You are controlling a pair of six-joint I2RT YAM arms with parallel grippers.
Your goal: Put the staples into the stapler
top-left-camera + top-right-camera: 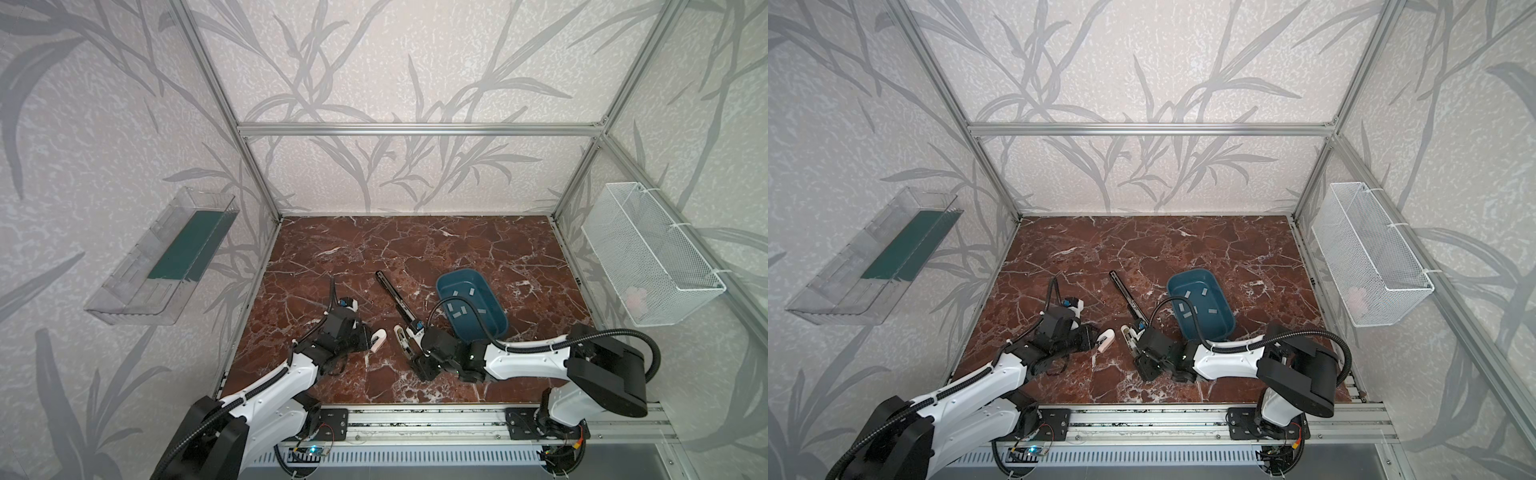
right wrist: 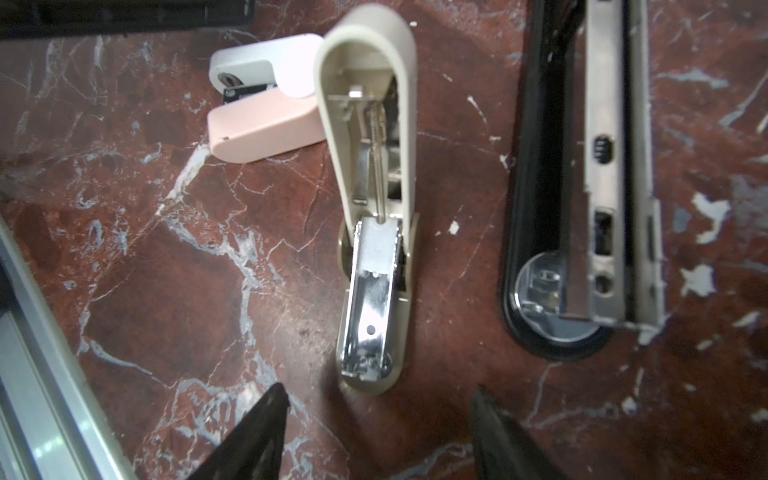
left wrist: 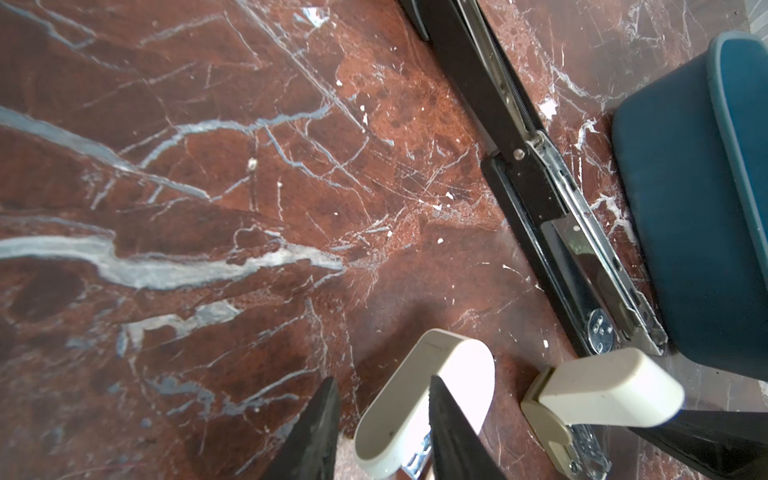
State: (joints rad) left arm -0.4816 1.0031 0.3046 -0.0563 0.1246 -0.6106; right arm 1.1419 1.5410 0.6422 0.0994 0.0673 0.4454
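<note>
Hovering | L claw [image 3: 382, 380] part-open over pink-white stapler [image 3: 457, 361] | R claw [image 2: 379, 388] wide, empty

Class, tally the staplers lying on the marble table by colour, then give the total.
Pink-and-white stapler: 1
Beige stapler: 1
Black stapler: 1
Total: 3

staples [image 1: 461, 309] lie in the tub [image 1: 465, 278], long stapler [image 1: 392, 297] left of it, small staplers [image 1: 402, 338] in front.
</note>
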